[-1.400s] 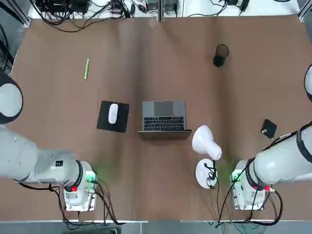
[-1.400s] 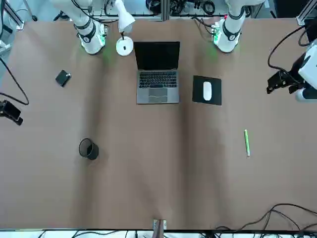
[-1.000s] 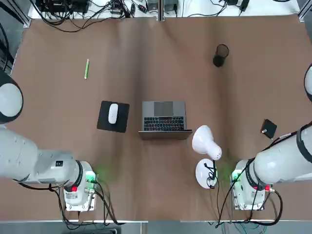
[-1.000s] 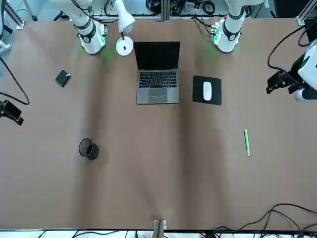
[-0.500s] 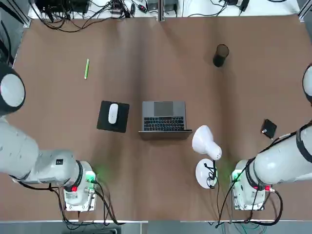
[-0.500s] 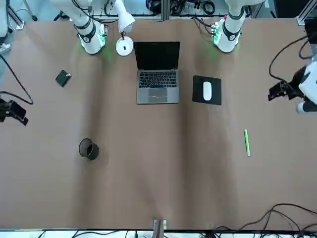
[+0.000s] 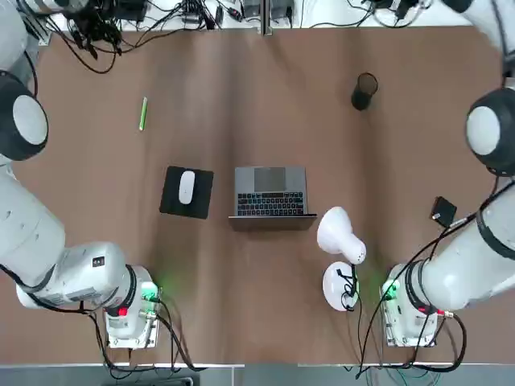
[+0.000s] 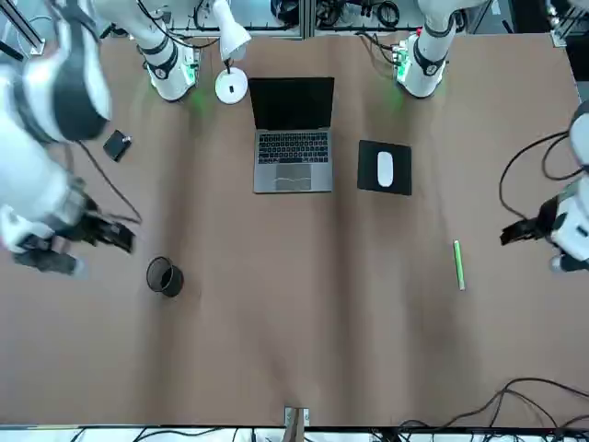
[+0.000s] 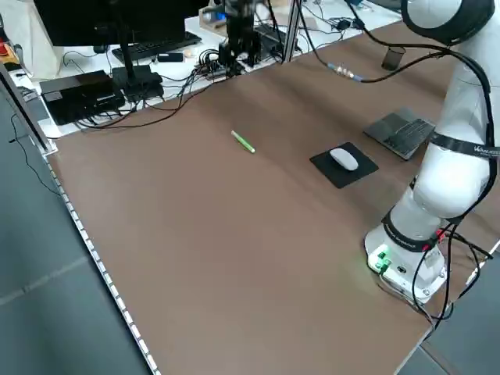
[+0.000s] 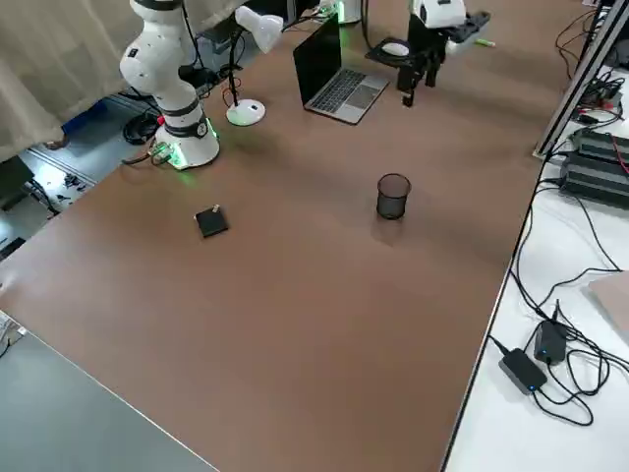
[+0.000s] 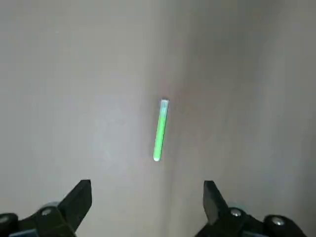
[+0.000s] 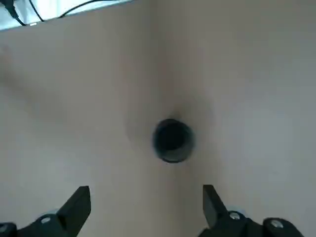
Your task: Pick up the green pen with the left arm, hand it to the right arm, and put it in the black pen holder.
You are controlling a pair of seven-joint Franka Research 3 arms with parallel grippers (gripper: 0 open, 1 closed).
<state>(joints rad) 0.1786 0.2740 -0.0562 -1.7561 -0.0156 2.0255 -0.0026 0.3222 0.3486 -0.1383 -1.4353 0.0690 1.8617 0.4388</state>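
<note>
Lying free: green pen (image 7: 143, 113) | left hand (image 11: 147, 197) wide, empty | right hand (image 12: 146, 200) wide, empty | laptop (image 7: 271, 191) mid-table

A broad brown table (image 7: 265, 96) fills the scene under even light. Along its far edge runs a white surface (image 9: 156, 74) strewn with black cables (image 7: 121, 32), a keyboard (image 9: 152, 45) and dark boxes (image 9: 78, 92). A grey floor (image 9: 55, 297) lies past the table's side. On the opposite side hangs what looks like a pale curtain (image 10: 59, 59), and a power adapter (image 10: 521, 369) with loose leads lies on a white ledge.
</note>
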